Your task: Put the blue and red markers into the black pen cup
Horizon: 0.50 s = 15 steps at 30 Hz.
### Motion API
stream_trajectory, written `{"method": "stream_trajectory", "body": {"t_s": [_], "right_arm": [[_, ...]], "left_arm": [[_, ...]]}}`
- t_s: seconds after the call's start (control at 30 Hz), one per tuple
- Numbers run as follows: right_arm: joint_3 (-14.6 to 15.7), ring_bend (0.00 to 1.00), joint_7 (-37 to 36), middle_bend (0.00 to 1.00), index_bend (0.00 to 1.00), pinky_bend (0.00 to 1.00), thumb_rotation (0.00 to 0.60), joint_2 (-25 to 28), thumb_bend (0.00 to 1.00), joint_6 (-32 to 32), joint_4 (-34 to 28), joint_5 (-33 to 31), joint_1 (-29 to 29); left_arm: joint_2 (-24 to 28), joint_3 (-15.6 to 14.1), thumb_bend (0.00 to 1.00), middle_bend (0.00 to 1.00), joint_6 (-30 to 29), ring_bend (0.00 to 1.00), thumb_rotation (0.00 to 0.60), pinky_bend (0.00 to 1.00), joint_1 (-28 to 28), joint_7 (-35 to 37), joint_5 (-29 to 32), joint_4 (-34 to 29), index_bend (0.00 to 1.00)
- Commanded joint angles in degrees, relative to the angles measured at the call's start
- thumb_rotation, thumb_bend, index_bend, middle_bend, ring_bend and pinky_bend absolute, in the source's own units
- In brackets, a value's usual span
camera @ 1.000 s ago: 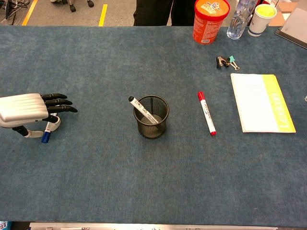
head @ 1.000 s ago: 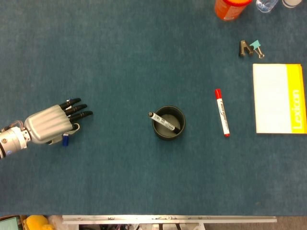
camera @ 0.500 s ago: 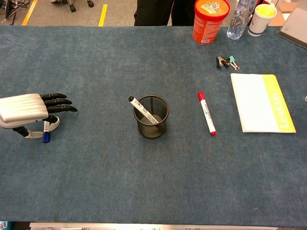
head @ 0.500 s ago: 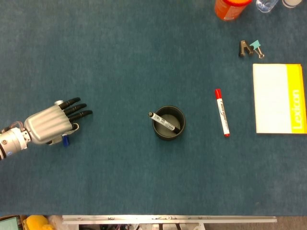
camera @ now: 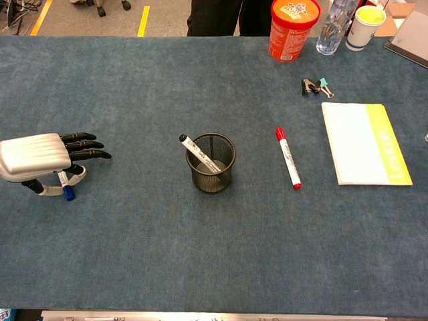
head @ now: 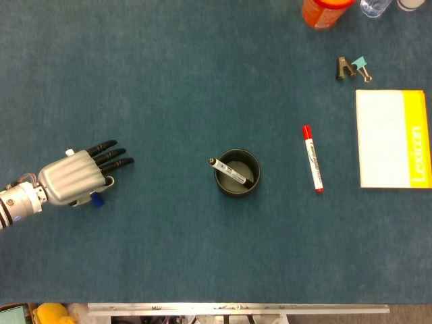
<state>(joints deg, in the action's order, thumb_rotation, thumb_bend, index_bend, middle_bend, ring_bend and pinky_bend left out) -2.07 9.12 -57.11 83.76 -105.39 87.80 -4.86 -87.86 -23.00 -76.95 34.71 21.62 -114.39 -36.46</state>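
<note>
Blue felt covers the table, and from the head view your left hand sits well to the left of the black pen cup, a little off its earlier spot and turned slightly. Its fingers are stretched toward the cup while it pinches the blue marker underneath; the marker's white end and blue cap show here, the cap shifted right of where it was a second ago. A black-capped marker leans inside the cup. The red marker lies flat to the right of the cup, apart from it, unmoved. Further right, the notepad reads "Lexicon" on its yellow edge.

From the chest view, your left hand holds the blue marker between thumb and finger, cap downward, now tilted the other way than a second ago. The mesh cup and red marker lie as before. The printing on the orange tub behind the cup is too small to read. Your right hand shows in neither view.
</note>
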Motion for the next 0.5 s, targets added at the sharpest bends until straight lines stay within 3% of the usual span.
{"method": "stream_trajectory", "body": {"t_s": [0.03, 0.3, 0.5], "right_arm": [[0.0, 0.29, -0.1, 0.37, 0.47, 0.26, 0.600, 0.0, 0.14, 0.2, 0.0, 0.1, 0.1], [-0.2, 0.29, -0.8, 0.37, 0.47, 0.26, 0.600, -0.1, 0.14, 0.4, 0.4, 0.3, 0.0], [-0.4, 0.29, -1.4, 0.37, 0.47, 0.26, 0.600, -0.2, 0.14, -0.2, 1.0, 0.3, -0.4]], "left_arm": [[0.3, 0.3, 0.26, 0.07, 0.2, 0.00, 0.600, 0.00, 0.1, 0.3, 0.5, -0.9, 0.65], [2.9, 2.0, 0.26, 0.09, -0.7, 0.00, 0.600, 0.00, 0.6, 0.8, 2.1, -5.5, 0.68], [7.2, 4.3, 0.26, 0.09, -0.4, 0.00, 0.600, 0.00, 1.8, 3.6, 4.9, -14.0, 0.68]]}}
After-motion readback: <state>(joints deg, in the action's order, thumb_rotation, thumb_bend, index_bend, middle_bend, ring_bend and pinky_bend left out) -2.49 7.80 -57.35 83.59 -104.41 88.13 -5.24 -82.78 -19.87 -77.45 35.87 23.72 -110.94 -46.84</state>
